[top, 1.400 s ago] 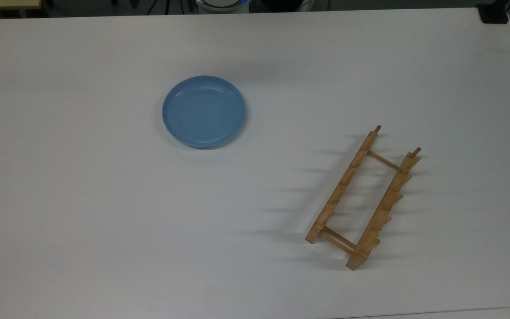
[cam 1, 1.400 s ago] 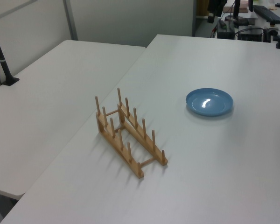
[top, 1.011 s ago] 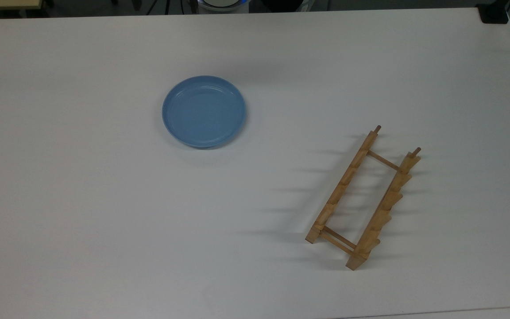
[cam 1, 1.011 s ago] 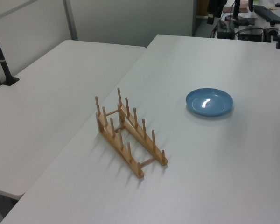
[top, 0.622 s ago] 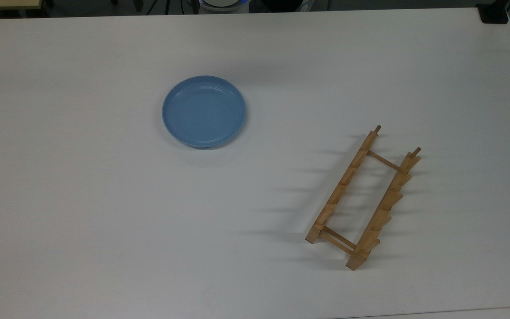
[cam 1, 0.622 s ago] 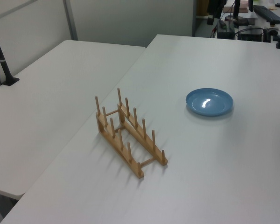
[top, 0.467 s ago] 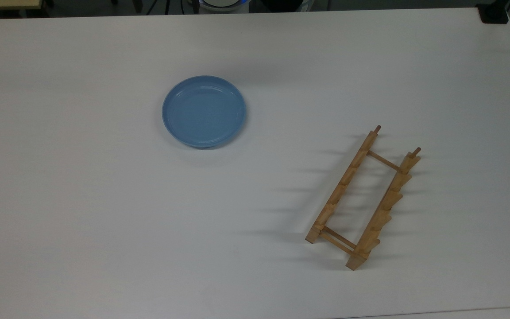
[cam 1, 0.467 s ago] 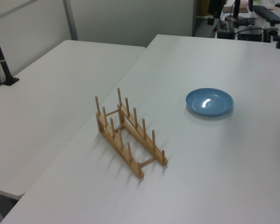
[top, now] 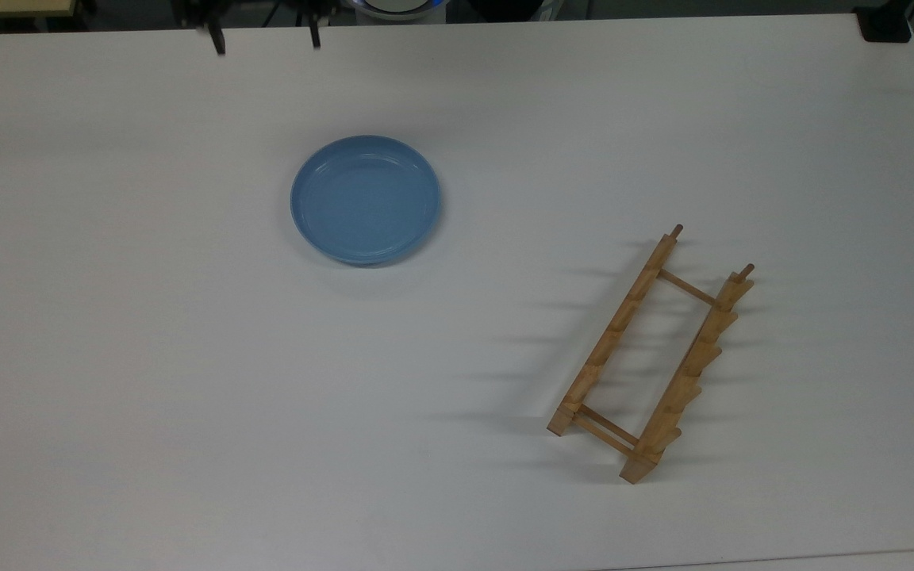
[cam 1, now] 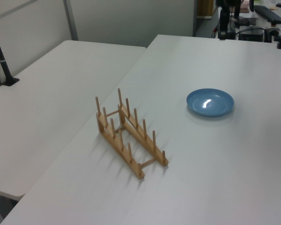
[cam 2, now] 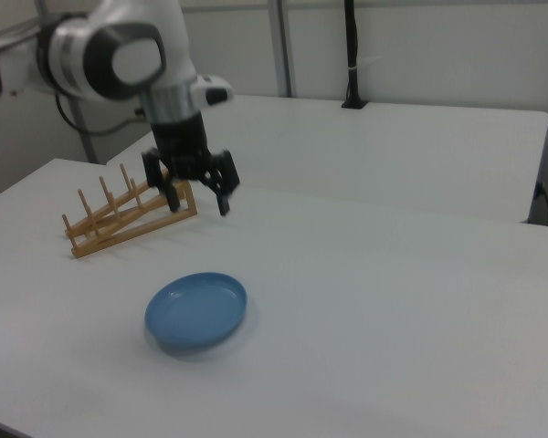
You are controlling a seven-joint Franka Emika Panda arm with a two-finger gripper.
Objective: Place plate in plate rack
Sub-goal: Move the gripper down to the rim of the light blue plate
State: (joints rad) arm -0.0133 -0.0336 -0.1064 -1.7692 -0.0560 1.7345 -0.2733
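End effector [cam 2: 198, 203] released, above table edge; plate [top: 366, 199], plate rack [top: 652, 354] well apart.

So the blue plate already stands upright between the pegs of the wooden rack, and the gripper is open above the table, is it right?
Not quite. The plate lies flat on the table, apart from the empty rack, as the top view shows. The gripper is indeed open.

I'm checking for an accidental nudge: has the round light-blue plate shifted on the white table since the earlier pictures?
No. In the top view the round light-blue plate lies flat at the same spot, equally far from the light-brown wooden plate rack.
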